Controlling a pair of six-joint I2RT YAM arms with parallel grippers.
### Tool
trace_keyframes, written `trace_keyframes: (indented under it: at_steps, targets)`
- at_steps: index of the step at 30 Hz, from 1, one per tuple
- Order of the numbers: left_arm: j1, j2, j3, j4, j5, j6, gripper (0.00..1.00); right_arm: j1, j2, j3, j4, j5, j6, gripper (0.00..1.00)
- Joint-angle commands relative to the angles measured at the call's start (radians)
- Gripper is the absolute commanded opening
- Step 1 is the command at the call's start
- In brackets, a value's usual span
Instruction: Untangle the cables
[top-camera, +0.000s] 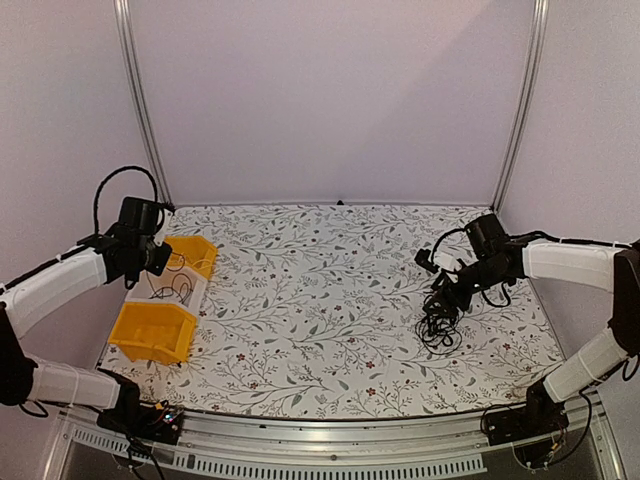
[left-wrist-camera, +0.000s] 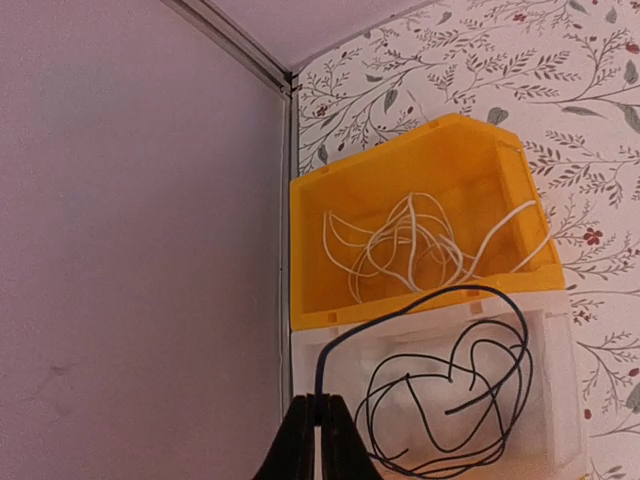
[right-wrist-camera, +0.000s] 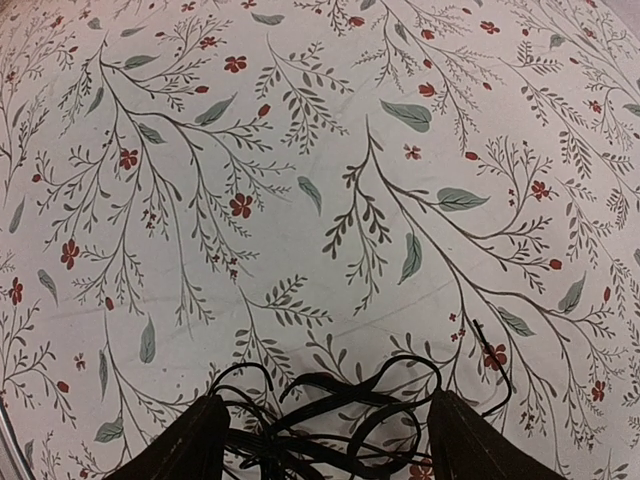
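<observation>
A: Status, near side first?

B: Landmark is the white open-top plastic bin (left-wrist-camera: 556, 385) at the left edge of the floral-print worktop (top-camera: 320, 300). A yellow plastic bin (top-camera: 150, 335) touches its near side. Well apart to its right, across the worktop, lies the tangled bundle of thin black cables (top-camera: 440, 320). It's a loose heap, not yet separated.

A: Right arm?

B: The right end effector (right-wrist-camera: 328, 398) is at that bundle, open, with its fingers (right-wrist-camera: 205, 445) wide and straddling the top loops. It's clamping nothing.

A: Left?

B: The left end effector (left-wrist-camera: 320, 408) is closed, above the white bin, and looks pinched on one end of a single thin black cable (left-wrist-camera: 455, 395). The rest of that cable is coiled inside the bin. A second yellow plastic bin (left-wrist-camera: 310, 230) touches the white bin's far side and holds thin white cables (left-wrist-camera: 410, 245).

A: What can go wrong?

B: Three things, my read only.
1. The right fingers span only the top loops of the heap. Closing there would likely catch several strands, so a pull would cinch the knot or lift the lump in one piece.
2. A plug could hook in a loop and drag the rest along.
3. The left coil arches high and looks springy. If the arm moves off before letting go, it could haul the coil over the rim and out of the white bin.
</observation>
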Motion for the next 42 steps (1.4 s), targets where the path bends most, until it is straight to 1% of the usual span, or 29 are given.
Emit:
trace_keyframes:
  at_steps: [1, 6, 8, 12, 16, 18, 21, 24, 27, 29, 31, 33, 36, 42]
  targets:
    - [0.034, 0.015, -0.024, 0.041, -0.077, 0.009, 0.0, 0.001, 0.008, -0.005, 0.007, -0.001, -0.006, 0.73]
    - [0.035, 0.107, -0.031, 0.013, -0.036, -0.03, 0.0, 0.0, 0.009, -0.005, 0.001, -0.001, -0.009, 0.73]
    - [0.035, 0.137, -0.024, -0.014, 0.0, -0.049, 0.0, 0.0, 0.006, -0.008, -0.004, 0.001, -0.011, 0.73]
    - [0.036, 0.212, -0.021, -0.062, 0.001, -0.072, 0.0, 0.001, -0.002, -0.013, -0.002, 0.008, -0.02, 0.73]
    - [0.035, 0.29, -0.019, -0.087, 0.036, -0.109, 0.0, 0.0, 0.001, -0.005, -0.009, -0.003, -0.022, 0.73]
    - [0.017, 0.32, -0.018, -0.107, -0.012, -0.12, 0.0, 0.001, 0.007, -0.002, -0.016, -0.012, -0.022, 0.74]
    - [0.012, 0.305, 0.006, -0.129, -0.073, -0.148, 0.0, 0.0, 0.006, -0.006, -0.015, -0.019, -0.023, 0.74]
    - [0.013, 0.218, 0.024, -0.126, -0.103, -0.167, 0.0, 0.0, 0.01, -0.001, -0.014, -0.02, -0.025, 0.74]
    - [0.021, 0.098, -0.003, -0.098, -0.085, -0.102, 0.0, 0.002, 0.027, 0.005, -0.018, -0.018, -0.025, 0.74]
    - [0.032, 0.067, -0.002, -0.134, -0.085, -0.079, 0.0, 0.005, 0.036, 0.006, -0.019, -0.015, -0.027, 0.74]
    - [0.035, 0.082, 0.003, -0.209, -0.102, -0.072, 0.0, 0.008, 0.044, 0.007, -0.019, -0.012, -0.029, 0.74]
    - [0.035, 0.096, -0.011, -0.239, -0.051, -0.057, 0.0, 0.013, 0.049, 0.012, -0.021, -0.01, -0.03, 0.74]
    - [0.035, 0.115, -0.044, -0.241, 0.008, -0.052, 0.0, 0.019, 0.057, 0.014, -0.021, -0.001, -0.031, 0.74]
    - [0.035, 0.191, -0.038, -0.226, 0.008, -0.047, 0.0, 0.02, 0.055, 0.007, -0.021, 0.005, -0.032, 0.74]
